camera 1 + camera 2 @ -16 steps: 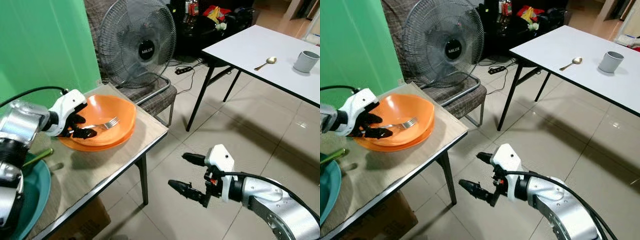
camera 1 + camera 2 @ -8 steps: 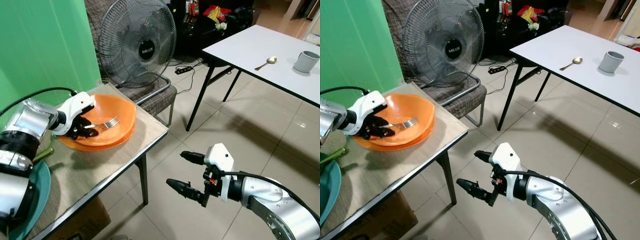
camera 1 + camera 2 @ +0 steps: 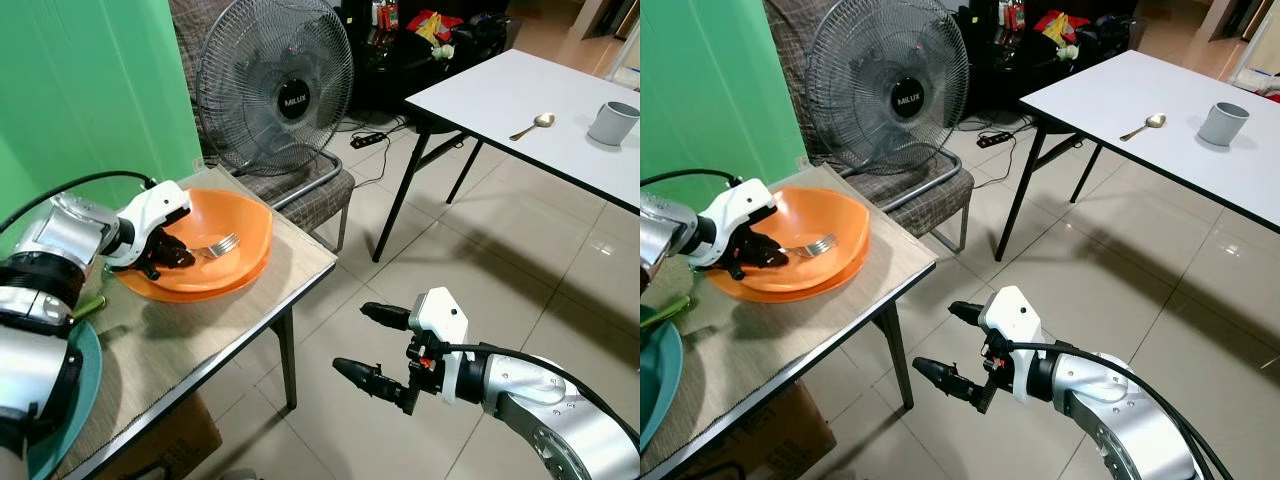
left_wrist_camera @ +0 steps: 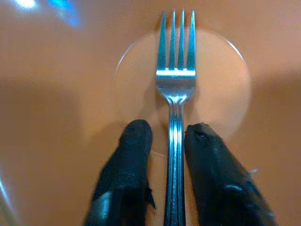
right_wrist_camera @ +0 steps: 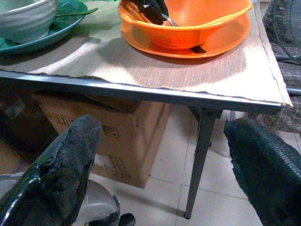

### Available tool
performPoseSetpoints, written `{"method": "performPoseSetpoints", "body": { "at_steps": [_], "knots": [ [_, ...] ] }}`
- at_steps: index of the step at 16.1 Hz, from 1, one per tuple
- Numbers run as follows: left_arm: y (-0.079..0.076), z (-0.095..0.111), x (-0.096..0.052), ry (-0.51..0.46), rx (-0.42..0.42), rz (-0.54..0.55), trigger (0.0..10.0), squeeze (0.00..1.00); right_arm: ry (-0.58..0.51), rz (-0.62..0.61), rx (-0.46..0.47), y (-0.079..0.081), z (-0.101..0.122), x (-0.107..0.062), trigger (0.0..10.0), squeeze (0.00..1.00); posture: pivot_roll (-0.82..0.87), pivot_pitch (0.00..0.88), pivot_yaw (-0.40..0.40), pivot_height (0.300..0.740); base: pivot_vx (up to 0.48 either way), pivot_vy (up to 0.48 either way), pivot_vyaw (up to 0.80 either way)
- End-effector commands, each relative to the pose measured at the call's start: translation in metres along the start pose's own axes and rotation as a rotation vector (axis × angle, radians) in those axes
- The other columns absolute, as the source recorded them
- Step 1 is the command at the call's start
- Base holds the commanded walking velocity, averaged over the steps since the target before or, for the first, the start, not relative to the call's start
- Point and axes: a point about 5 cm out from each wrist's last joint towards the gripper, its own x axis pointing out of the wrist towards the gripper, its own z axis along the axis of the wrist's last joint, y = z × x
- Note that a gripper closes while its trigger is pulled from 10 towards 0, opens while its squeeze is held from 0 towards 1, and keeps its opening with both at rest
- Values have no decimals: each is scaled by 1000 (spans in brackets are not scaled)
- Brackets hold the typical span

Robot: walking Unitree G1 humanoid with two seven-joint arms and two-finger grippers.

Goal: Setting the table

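One "MILUX" fan [image 3: 275, 85] behind orange bowl [image 3: 235, 225] w/ fork [image 4: 175, 84].

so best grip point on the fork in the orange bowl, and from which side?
Grip the handle, coming over the bowl's near-left rim. The fork lies flat in the orange bowl, tines toward the far side, handle pointing back at the left gripper. The left wrist view shows its fingers flanking the narrow handle just behind the neck, seemingly a sound pinch spot.
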Motion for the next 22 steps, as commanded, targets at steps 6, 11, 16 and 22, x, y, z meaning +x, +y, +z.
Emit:
{"method": "performPoseSetpoints", "body": {
  "at_steps": [6, 11, 16, 22],
  "knots": [
    [1, 1, 2, 54, 57, 15, 0, 0, -10, 6, -16, 0, 2, -1, 10000, 0, 45, 0, -3, 740, 0, 0, 0],
    [3, 14, 1, -25, 58, 13, 0, 0, -14, -6, -26, -2, 2, -1, 10000, 0, 42, 0, 3, 740, 0, 0, 0],
    [12, 53, -20, -276, 40, 95, 0, 0, -78, -104, -37, -12, 12, -5, 10000, 0, 35, 0, 4, 740, 0, 0, 0],
    [-56, 97, -19, -812, -87, 88, 0, 0, -219, -386, 17, -24, 26, -9, 10000, 0, 37, 0, -42, 740, 0, 0, 0]
  ]
}}
